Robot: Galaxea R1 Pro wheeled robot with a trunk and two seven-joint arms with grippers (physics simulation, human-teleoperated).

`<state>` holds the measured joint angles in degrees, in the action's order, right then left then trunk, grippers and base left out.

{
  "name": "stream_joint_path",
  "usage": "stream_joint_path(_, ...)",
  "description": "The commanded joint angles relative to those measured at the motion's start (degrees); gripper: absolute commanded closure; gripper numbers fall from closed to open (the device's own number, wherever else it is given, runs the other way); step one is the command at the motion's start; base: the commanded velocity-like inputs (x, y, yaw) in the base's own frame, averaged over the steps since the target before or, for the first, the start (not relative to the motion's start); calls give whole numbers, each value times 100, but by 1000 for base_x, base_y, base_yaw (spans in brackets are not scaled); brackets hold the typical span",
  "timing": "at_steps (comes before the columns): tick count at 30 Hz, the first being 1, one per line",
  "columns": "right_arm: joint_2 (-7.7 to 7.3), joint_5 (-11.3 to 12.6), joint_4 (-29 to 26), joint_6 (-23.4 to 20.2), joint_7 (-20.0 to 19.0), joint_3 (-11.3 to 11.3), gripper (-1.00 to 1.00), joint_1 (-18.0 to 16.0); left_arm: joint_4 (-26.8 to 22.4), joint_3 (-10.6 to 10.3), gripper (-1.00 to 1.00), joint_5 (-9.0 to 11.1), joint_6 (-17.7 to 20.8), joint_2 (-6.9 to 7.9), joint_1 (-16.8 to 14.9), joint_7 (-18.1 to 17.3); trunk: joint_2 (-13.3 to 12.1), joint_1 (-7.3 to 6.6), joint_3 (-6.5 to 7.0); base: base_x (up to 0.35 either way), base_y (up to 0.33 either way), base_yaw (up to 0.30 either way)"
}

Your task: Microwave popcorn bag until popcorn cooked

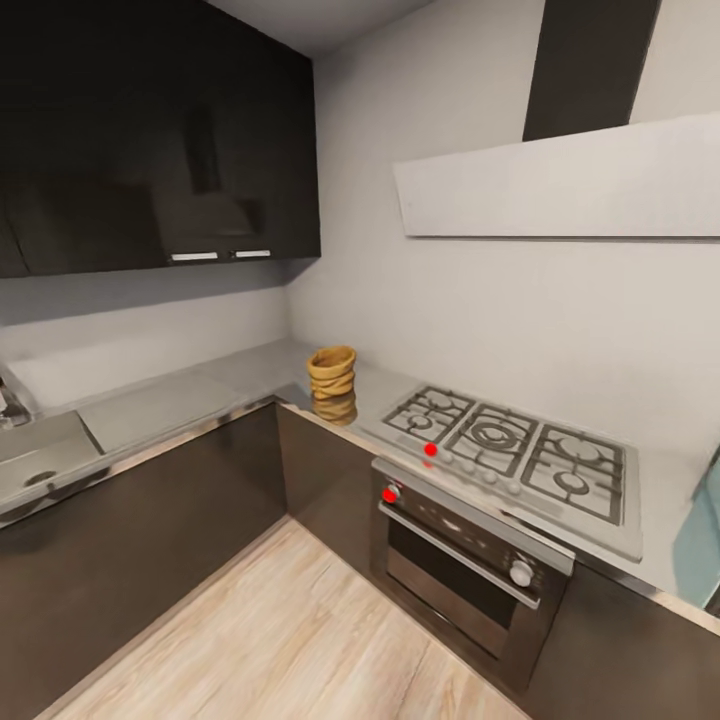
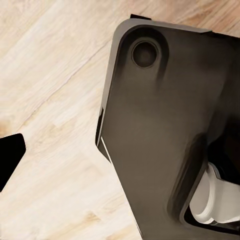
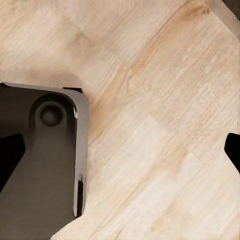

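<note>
Right wrist view has the right pincer [image 3: 120,150] spread wide, its two dark fingertips at the picture's opposite edges with bare wooden floor [image 3: 165,100] between them and nothing held; beside it sits the robot's dark base [image 3: 40,170]. For the left pincer a single dark fingertip [image 2: 10,155] shows at one edge of its wrist view, so I cannot tell whether it is spread or pressed together. Both arms look to hang low, pointing down at the floor beside the base. Out in the head view, the popcorn bag [image 1: 332,376] stands upright on the grey tabletop [image 1: 160,405] at about 12 o'clock, near the inner corner, with the gas hob [image 1: 510,450] at its 3 o'clock and the built-in oven [image 1: 470,560] below that. Reaching looks premature: I judge the step is to drive closer, square up to the bag, then raise one arm.
</note>
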<state>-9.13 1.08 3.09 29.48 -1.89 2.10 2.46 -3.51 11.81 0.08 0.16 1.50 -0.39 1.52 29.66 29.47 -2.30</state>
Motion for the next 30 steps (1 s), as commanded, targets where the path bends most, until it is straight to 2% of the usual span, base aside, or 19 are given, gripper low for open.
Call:
stream_joint_path(1,2,17,-17,-42,82,16,-100,-6,3,23,-100,1,2,-1,-4,7,8,5,-9,266,243,0)
stream_joint_path(5,101,17,-256,-1051,416,14,-100,-7,-1,23,-100,1,2,-1,-2,7,8,5,-9,266,243,0)
stream_joint_path(6,123,17,-456,-1603,495,17,-100,-5,1,23,-100,1,2,-1,-4,7,8,5,-9,266,243,0)
stream_joint_path(7,125,17,-483,-1668,505,18,-100,-5,0,23,-100,1,2,-1,-4,7,8,5,-9,266,243,0)
stream_joint_path(21,138,24,-563,-1744,518,16,-100,-4,-1,23,-100,1,1,-1,-5,7,8,5,-9,266,243,-3)
stream_joint_path(30,139,24,-564,-1735,515,19,-100,-4,-1,23,-100,1,1,-1,-3,7,8,5,-9,264,244,-225)
